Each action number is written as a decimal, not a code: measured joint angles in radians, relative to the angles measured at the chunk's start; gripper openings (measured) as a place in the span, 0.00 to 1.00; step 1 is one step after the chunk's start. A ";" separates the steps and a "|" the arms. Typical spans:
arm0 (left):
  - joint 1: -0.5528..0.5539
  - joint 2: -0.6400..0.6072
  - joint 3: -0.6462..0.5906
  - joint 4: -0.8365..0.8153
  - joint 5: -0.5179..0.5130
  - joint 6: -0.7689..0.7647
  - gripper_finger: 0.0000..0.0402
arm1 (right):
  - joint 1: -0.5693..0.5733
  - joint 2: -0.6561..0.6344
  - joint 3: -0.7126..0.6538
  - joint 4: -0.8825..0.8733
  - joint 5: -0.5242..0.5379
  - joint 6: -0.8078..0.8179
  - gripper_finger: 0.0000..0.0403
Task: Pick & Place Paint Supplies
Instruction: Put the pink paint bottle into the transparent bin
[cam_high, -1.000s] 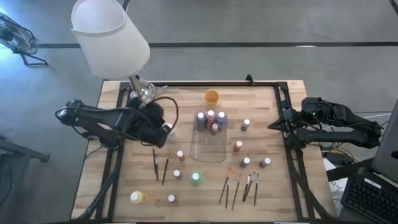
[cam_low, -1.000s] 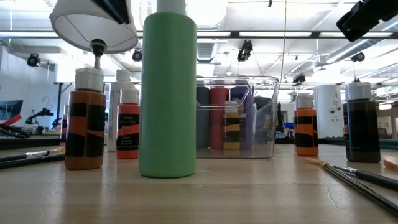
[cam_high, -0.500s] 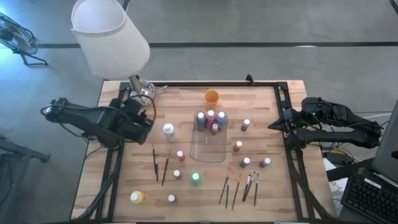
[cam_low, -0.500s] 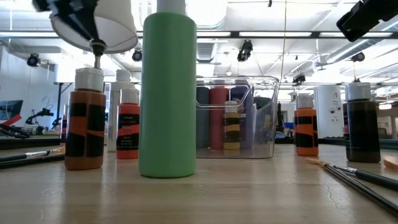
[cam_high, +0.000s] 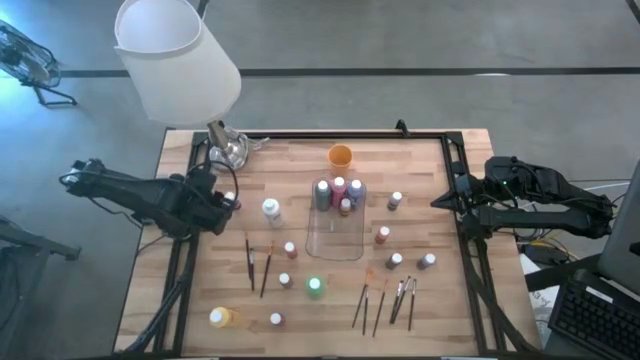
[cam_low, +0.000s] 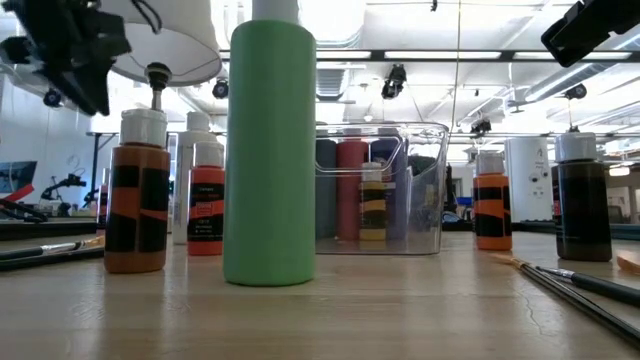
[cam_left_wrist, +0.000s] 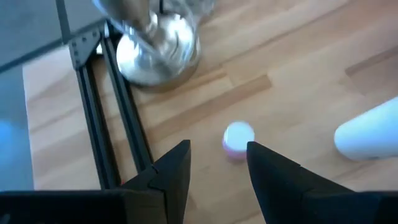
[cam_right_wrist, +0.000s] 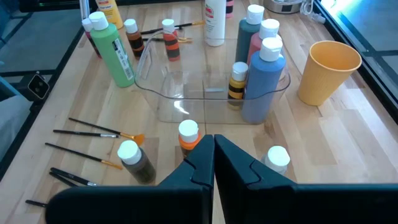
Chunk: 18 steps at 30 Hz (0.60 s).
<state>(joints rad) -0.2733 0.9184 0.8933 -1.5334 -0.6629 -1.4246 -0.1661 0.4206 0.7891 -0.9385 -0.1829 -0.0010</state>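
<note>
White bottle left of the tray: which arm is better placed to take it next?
Left, probably. The left pincer hangs open just beside the white bottle, while the right pincer waits shut at the table's far right edge.

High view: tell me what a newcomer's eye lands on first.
A big white lampshade looms over the table's far left corner, dwarfing everything else. At mid-table a clear plastic tray holds four paint bottles clustered at its far end, near the small orange cup; more bottles and paintbrushes lie scattered around it. The left pincer sits open by the left edge; the right pincer waits shut at the right edge.
</note>
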 joint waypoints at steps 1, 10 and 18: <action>0.000 0.000 -0.013 0.011 0.004 -0.008 0.41 | 0.000 0.000 0.000 0.000 0.000 0.000 0.02; 0.000 0.001 -0.117 0.182 0.017 -0.010 0.41 | 0.000 0.000 0.000 0.000 0.000 0.000 0.02; 0.000 0.001 -0.162 0.263 0.016 -0.036 0.41 | 0.000 0.000 0.000 0.000 0.000 0.000 0.02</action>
<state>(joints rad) -0.2729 0.9192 0.7316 -1.2708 -0.6465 -1.4610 -0.1661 0.4203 0.7891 -0.9386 -0.1829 -0.0010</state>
